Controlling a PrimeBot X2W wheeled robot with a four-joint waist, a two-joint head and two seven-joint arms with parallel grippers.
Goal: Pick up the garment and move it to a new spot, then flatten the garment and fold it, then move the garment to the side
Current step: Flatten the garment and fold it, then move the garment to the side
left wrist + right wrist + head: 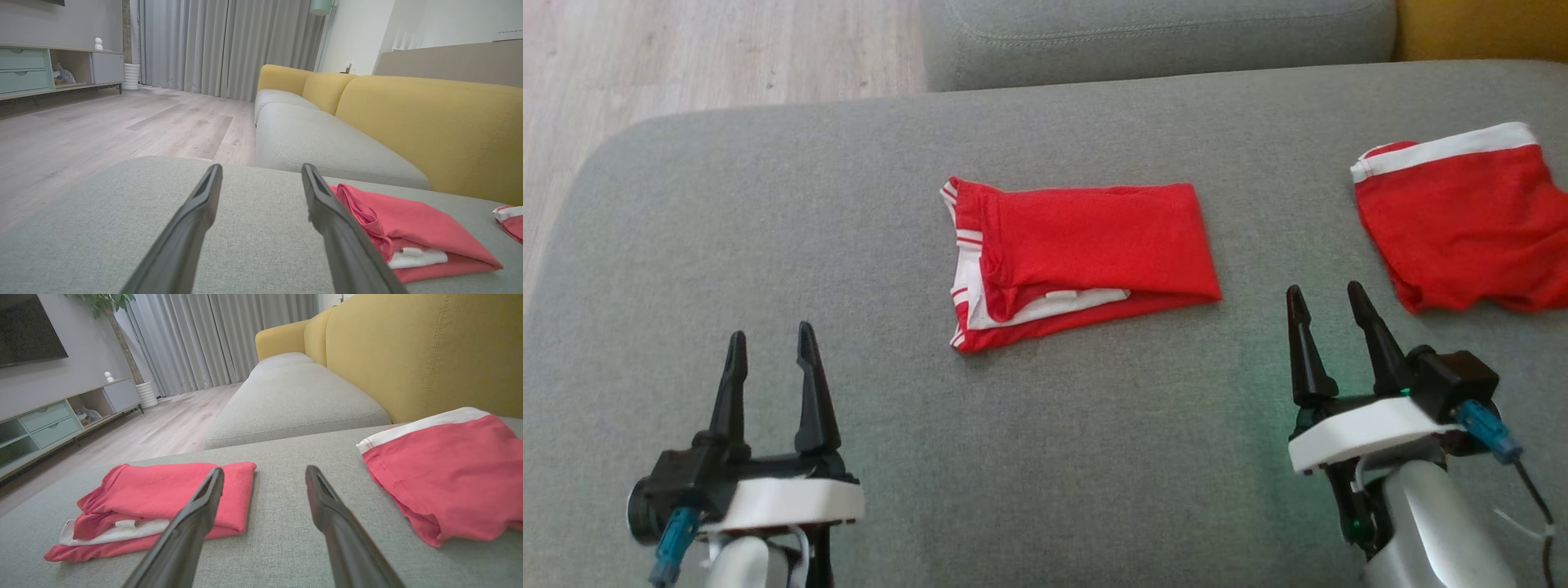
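- Currently the left gripper (772, 331) hovers low over the grey seat cushion (768, 204), its two dark fingers spread wide with nothing between them.
- Likewise the right gripper (1324, 287) stands fully spread and holds nothing, its fingers pointing out over the same cushion.
- Between the two grippers, ahead of their fingertips, the folded red garment (1086, 245) lies flat on the cushion. White striped trim shows at its edge nearer the left gripper, and neither gripper touches it.
- Just beyond the right gripper's fingertips, on its outer side, a second red garment (1462, 220) with a white waistband lies loosely spread, apart from the folded one.
- Far ahead of the left gripper, across the wooden floor (81, 134), a low cabinet (24, 69) has an open compartment holding a small pale thing (63, 74) too blurred to name. A small white figure (98, 43) stands on the cabinet's top.
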